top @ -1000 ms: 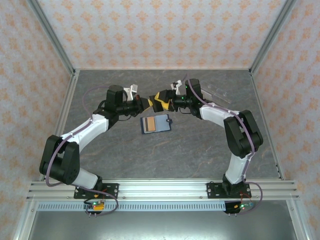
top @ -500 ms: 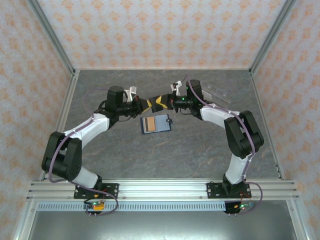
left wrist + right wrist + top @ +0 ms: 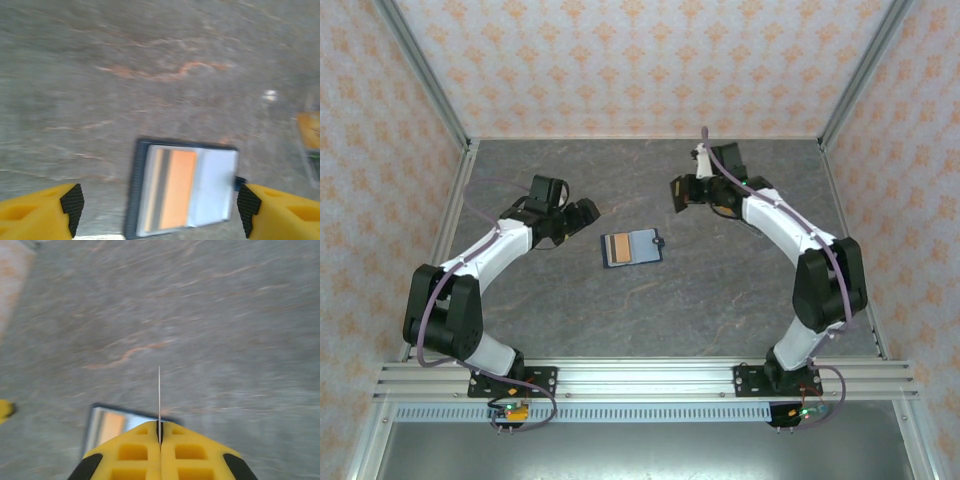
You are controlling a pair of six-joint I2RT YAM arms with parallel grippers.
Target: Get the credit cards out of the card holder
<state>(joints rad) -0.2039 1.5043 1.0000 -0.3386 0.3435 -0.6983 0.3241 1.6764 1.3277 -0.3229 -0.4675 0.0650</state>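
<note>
A thin card (image 3: 159, 390) is being pinched by the right claw (image 3: 160, 430). Its two yellow fingers (image 3: 145, 434) are being pressed together. The thin card is standing up between them and is being seen from its edge, as a thin pale line. This claw is being held above the grey table (image 3: 740, 300), toward the back, and apart from the card holder (image 3: 632, 248).

The card holder is lying open and flat on the table, about in the middle, between the two claws. It is not being touched by anything. Both of its sides are being shown face up. An orange card (image 3: 172, 187) is being kept on one side, with a dark grey stripe next to it. The other side is looking pale blue-grey. A small tab (image 3: 240, 182) is sticking out from that side's edge.

The left claw (image 3: 584, 212) is being held spread wide, and nothing is being gripped by it. In the left wrist view its black pads (image 3: 72, 200) are being seen far apart at the two bottom corners. The card holder is lying on the table between them. Both wrist views are blurred.
</note>
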